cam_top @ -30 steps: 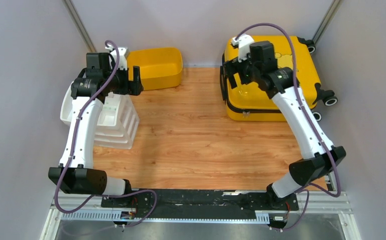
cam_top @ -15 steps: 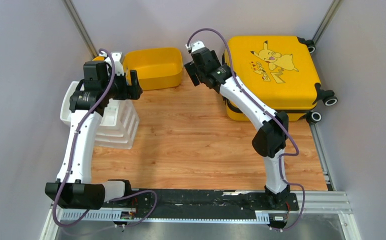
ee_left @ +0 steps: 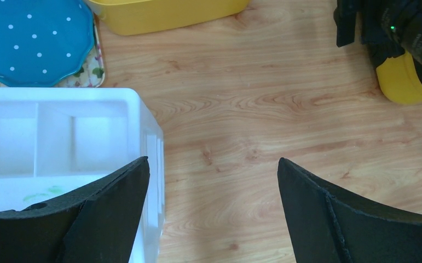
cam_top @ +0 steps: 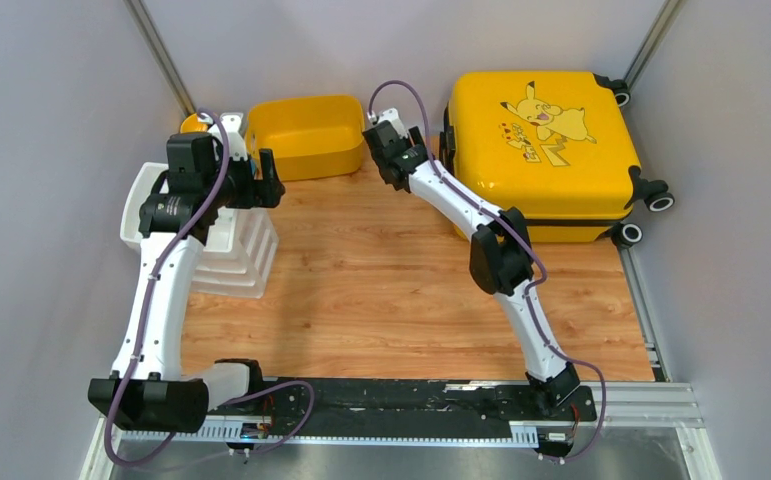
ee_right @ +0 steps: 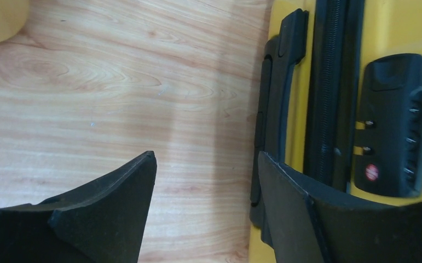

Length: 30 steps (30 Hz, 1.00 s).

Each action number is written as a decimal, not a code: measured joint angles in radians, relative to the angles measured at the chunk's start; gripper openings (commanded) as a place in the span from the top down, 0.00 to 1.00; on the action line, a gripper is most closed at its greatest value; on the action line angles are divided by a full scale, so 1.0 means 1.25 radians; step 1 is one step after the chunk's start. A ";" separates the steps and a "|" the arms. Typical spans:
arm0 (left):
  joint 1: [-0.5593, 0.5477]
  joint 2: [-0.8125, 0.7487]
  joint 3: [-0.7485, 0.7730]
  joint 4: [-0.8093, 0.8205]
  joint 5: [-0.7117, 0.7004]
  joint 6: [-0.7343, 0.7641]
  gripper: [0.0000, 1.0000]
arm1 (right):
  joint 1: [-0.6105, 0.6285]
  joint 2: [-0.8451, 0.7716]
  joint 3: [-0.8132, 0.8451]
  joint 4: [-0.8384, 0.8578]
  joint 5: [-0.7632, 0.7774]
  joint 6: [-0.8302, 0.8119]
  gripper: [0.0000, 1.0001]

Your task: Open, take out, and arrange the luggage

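The luggage point(cam_top: 546, 135), a yellow hard-shell suitcase with a Pikachu print, lies flat and closed at the back right. My right gripper point(cam_top: 391, 160) is open and empty, pointing down at the table just left of the suitcase. In the right wrist view the open gripper point(ee_right: 207, 156) is beside the suitcase's side, where I see its black handle point(ee_right: 277, 93), black zipper point(ee_right: 331, 82) and combination lock point(ee_right: 394, 126). One fingertip is close to the handle. My left gripper point(cam_top: 269, 180) is open and empty at the right edge of the white organiser point(cam_top: 231, 240). It also shows open in the left wrist view point(ee_left: 213, 160).
A plain yellow tub point(cam_top: 306, 135) stands at the back centre-left, also in the left wrist view point(ee_left: 165, 11). A blue polka-dot plate point(ee_left: 33, 38) lies behind the white organiser point(ee_left: 61, 137). Walls close in both sides. Wooden table point(cam_top: 381, 290) spreads between the arms.
My right arm has swung left off the top of the suitcase and come down beside its left side. The Pikachu print is now uncovered. My left gripper has shifted slightly.
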 measured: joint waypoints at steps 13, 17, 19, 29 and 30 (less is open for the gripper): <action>0.000 -0.033 -0.036 0.007 -0.006 0.002 0.05 | -0.071 0.122 0.058 0.042 0.100 0.010 0.30; 0.000 -0.042 -0.045 0.010 -0.009 0.002 0.05 | -0.074 0.128 0.063 0.078 0.136 -0.003 0.30; 0.000 -0.042 -0.048 0.010 -0.010 0.002 0.05 | -0.077 0.136 0.064 0.095 0.143 -0.005 0.29; 0.000 -0.042 -0.052 0.012 -0.019 0.001 0.05 | -0.082 0.174 0.067 0.128 0.174 -0.017 0.51; 0.000 -0.042 -0.052 0.012 -0.019 0.001 0.05 | -0.085 0.174 0.069 0.126 0.167 -0.017 0.75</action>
